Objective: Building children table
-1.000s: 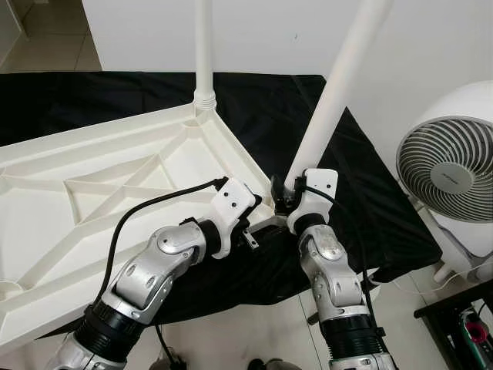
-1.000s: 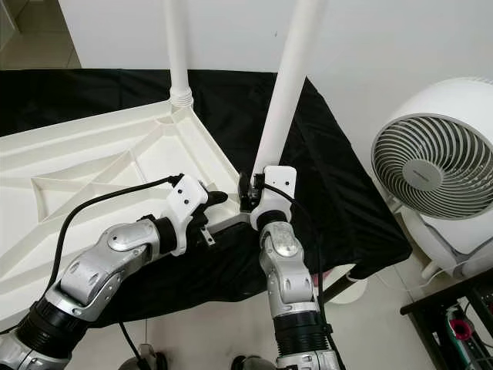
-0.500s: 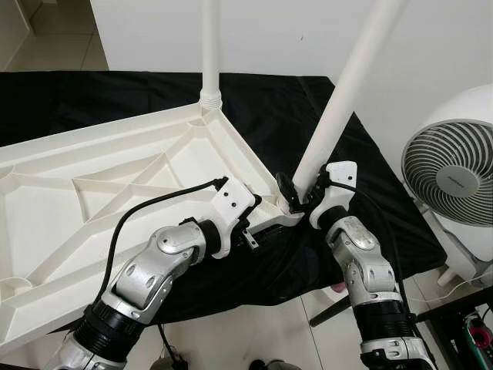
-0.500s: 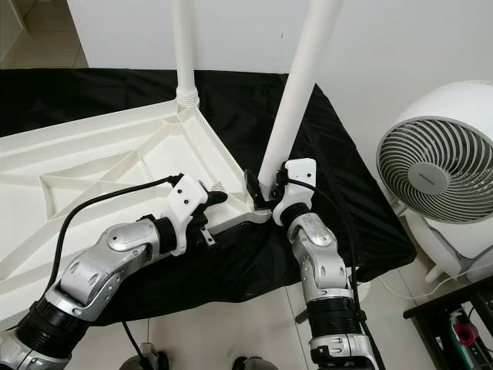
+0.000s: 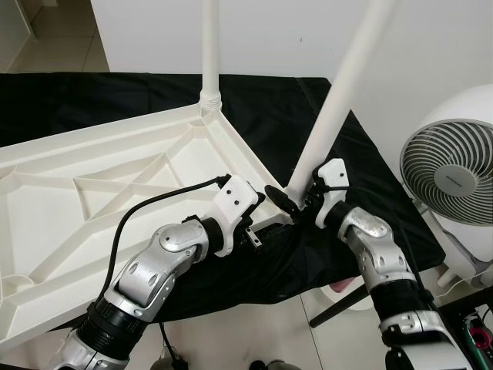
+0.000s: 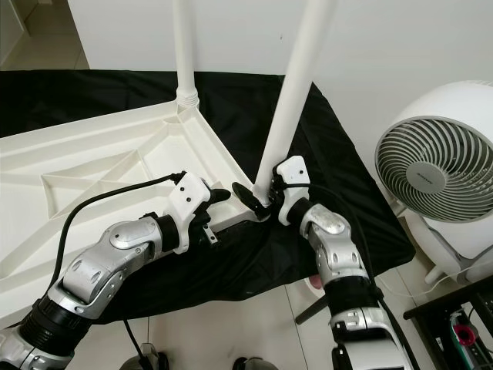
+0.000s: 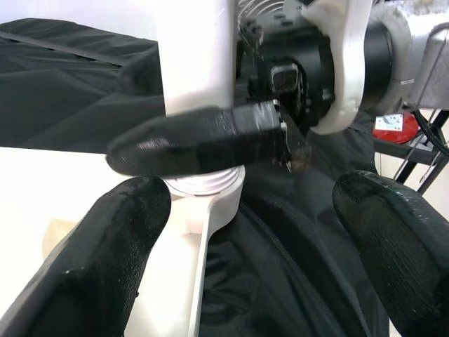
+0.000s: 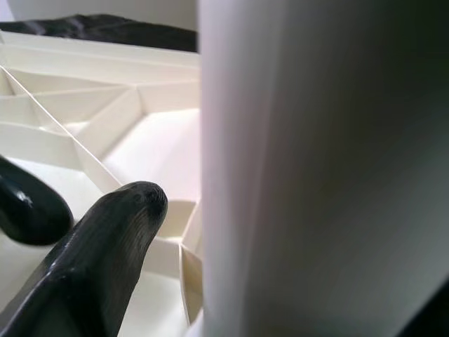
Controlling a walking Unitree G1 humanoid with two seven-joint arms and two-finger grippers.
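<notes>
Change: since a second ago the right arm has swung outward to the robot's right, its forearm now slanting in toward the leg base instead of rising straight beneath it; the near leg leans about as much as before over the fan side.
Tabletop (image 5: pixel 115 166): white plastic, lying upside down with its ribbed underside up, resting on a black cloth (image 5: pixel 293 108); landmark for all below.
Far leg (image 5: pixel 208 46): white tube standing upright in the socket at the tabletop's far corner.
Near leg (image 5: pixel 339 92): white tube rising at a tilt from the threaded socket at the tabletop's near right corner.
Right gripper (image 5: pixel 296 202): at the foot of the near leg, just above the corner socket; one black finger (image 7: pixel 203 144) lies across the tube's front, and the right wrist view has a gap between the tube (image 8: pixel 316 168) and a finger, so the jaws look open around the leg.
Left gripper (image 6: pixel 223 202): just beside the tabletop's near right corner, on the cloth side of the edge; its two fingers (image 7: pixel 119 239) are spread wide apart with nothing between them, pointing at the socket.
Fan (image 5: pixel 454 177): white round floor fan, well apart from the tabletop, off the cloth on the robot's right.
Floor (image 5: pixel 254 331): pale tiles below the tabletop's near edge.
</notes>
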